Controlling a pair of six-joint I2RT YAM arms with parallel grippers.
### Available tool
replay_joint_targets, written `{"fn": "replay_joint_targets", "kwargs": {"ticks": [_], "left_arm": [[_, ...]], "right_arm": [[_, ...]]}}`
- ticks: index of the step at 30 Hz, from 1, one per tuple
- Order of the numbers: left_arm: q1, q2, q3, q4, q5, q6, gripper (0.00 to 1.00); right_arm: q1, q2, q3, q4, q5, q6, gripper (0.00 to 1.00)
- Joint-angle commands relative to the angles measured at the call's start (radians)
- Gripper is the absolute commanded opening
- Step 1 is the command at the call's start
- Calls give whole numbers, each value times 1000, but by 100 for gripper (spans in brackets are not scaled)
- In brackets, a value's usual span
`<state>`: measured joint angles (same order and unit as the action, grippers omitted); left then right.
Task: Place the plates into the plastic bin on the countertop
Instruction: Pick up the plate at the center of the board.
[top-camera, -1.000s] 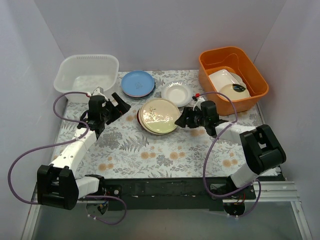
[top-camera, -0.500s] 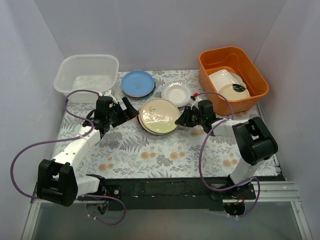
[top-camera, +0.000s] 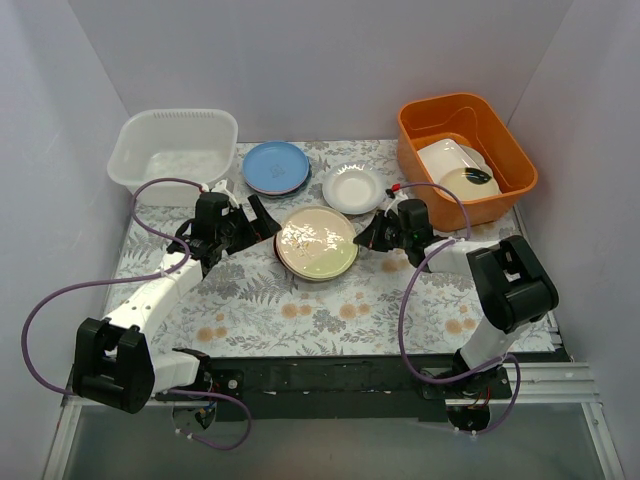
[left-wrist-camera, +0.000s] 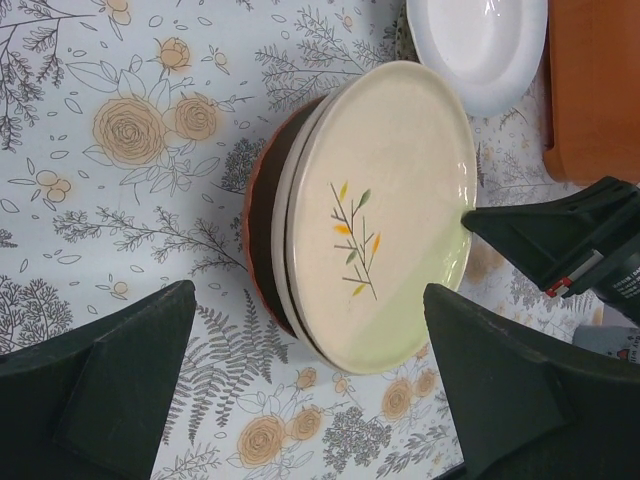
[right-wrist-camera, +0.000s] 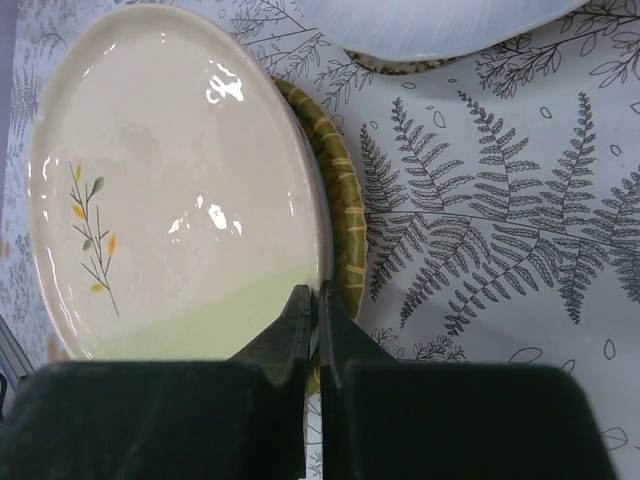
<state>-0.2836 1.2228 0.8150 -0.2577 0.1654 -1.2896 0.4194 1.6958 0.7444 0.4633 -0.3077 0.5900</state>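
Now the leaf-sprig plate (top-camera: 317, 243) has shifted nearer, flanked on both sides.
Left gripper (left-wrist-camera: 309, 288) wide, newly closer; right gripper (right-wrist-camera: 318, 300) pinched narrow at its rim; far-left plastic bin (top-camera: 180, 114) comes next.

The top external view looks down from above and behind the near edge, taking in the whole countertop (top-camera: 250, 300). Both wrist views look steeply down near its middle, the right wrist closer, and all three share the cream leaf-sprig plate (top-camera: 316, 243).
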Motion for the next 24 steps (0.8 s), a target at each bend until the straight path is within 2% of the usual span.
{"fn": "replay_joint_targets", "kwargs": {"ticks": [1,12,24], "left_arm": [[-5,-16,21,14,-6,9,98],[-11,-37,-14,90,63,-11,98],[-38,46,-54,221,166,-39,98]], "right_arm": [[4,-80,-8,32,-8,-44,1],[1,-165,-34,49,-5,-38,1],[-1,-163,-56,64,-2,-30,1]]}}
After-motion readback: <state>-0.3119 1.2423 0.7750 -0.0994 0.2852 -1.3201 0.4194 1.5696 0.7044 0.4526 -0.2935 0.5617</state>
